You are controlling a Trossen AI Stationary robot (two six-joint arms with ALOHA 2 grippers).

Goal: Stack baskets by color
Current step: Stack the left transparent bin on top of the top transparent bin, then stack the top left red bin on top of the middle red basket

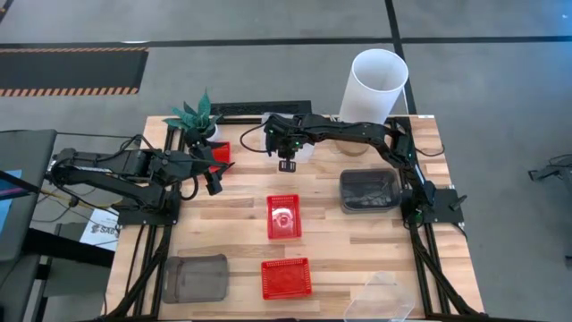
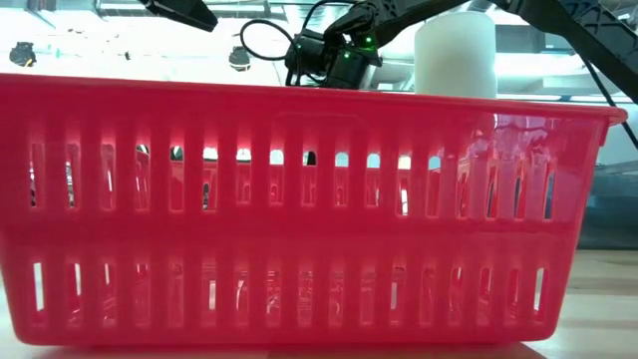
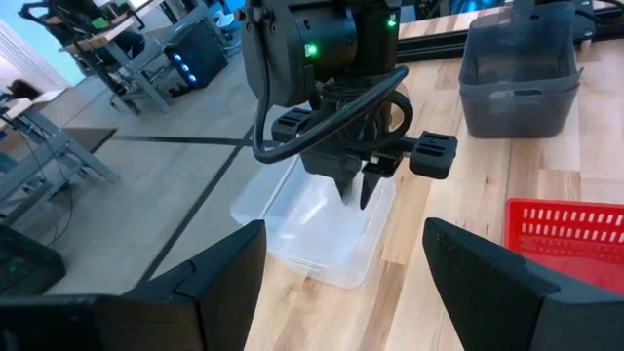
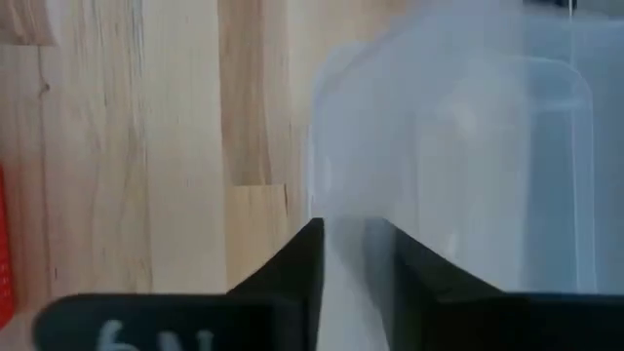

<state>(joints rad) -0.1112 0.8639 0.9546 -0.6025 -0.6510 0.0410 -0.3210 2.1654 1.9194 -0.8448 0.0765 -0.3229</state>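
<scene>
A clear basket (image 1: 306, 148) (image 3: 314, 229) is tilted over another clear one on the table at the far middle. My right gripper (image 1: 286, 165) (image 3: 357, 190) (image 4: 357, 263) points down at it, open a little, with its fingers on either side of one wall. My left gripper (image 1: 214, 183) (image 3: 341, 283) hangs open above the table's left part, holding nothing. Red baskets stand at the far left (image 1: 221, 152), in the middle (image 1: 284, 216) and near the front (image 1: 286, 278) (image 2: 299, 199). Dark grey baskets stand at the right (image 1: 369, 190) (image 3: 517, 68) and front left (image 1: 195, 277). Another clear basket (image 1: 380, 300) lies at the front right. My right gripper comes from above, slanting down, and its two fingers (image 4: 297, 268) stand astride the clear basket's wall (image 4: 336, 185) near the rim. Whether they touch the wall, I cannot tell. The basket is tilted over another clear one that stands on the table.
A tall white cylinder (image 1: 375, 85) (image 2: 454, 55) stands at the far right behind the right arm. A small green potted plant (image 1: 197, 116) stands at the far left. Bare wood lies between the middle red basket and the right dark grey one.
</scene>
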